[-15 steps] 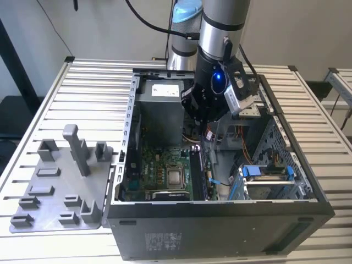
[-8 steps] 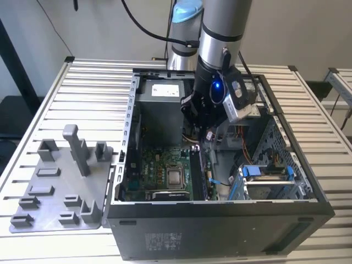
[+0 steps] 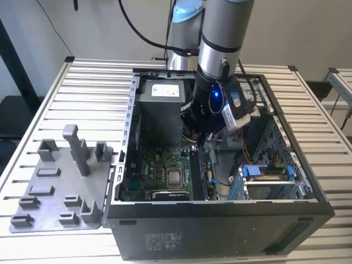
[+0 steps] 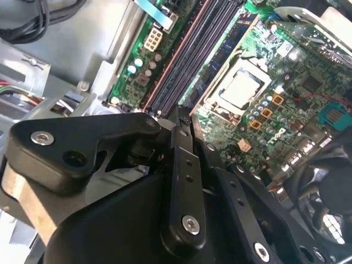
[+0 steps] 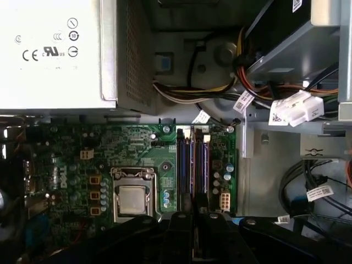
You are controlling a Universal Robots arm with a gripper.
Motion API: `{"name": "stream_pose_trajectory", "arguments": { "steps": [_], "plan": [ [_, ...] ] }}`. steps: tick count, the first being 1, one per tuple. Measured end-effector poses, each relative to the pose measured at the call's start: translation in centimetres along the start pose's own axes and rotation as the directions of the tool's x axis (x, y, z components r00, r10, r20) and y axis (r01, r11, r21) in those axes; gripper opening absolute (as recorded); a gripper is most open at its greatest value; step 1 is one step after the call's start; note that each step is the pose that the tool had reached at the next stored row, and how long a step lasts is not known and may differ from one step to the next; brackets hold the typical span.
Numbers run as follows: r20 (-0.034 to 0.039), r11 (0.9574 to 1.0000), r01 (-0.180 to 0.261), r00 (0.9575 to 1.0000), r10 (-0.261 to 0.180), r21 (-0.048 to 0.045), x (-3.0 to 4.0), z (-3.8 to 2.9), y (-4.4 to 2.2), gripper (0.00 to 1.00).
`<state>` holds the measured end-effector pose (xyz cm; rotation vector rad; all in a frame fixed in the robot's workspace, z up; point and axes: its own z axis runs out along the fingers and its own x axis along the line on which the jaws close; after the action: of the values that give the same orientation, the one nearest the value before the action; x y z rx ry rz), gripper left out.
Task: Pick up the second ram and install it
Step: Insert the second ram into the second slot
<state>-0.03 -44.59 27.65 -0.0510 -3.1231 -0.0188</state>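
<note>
Claw [image 4: 180, 118] down inside open computer case [image 3: 231, 231], over memory slots [image 5: 192, 165] beside processor socket [image 5: 132, 199]. Fingers closed on thin edge-on strip, probably second ram [image 4: 181, 114], at slot end. Seating not yet visible; grey tray [image 3: 55, 190] on table [image 3: 93, 88].

Open computer case [image 3: 220, 220] sits on a slatted table [image 3: 93, 88], peg tray [image 3: 60, 187] at lower left of the exterior view, arm [image 3: 220, 49] reaching in from upper centre
</note>
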Motion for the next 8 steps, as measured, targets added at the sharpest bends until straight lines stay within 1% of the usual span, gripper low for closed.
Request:
{"name": "stream_pose_trajectory", "arguments": {
  "steps": [3,8],
  "plan": [
    [0.0000,0.9999,-0.013,0.9999,0.013,-0.0001,0.02,0.49,-0.20,0.14],
    [-0.0021,0.9994,-0.035,0.9994,0.035,-0.0004,0.04,1.01,-0.56,0.14]
  ]
}}
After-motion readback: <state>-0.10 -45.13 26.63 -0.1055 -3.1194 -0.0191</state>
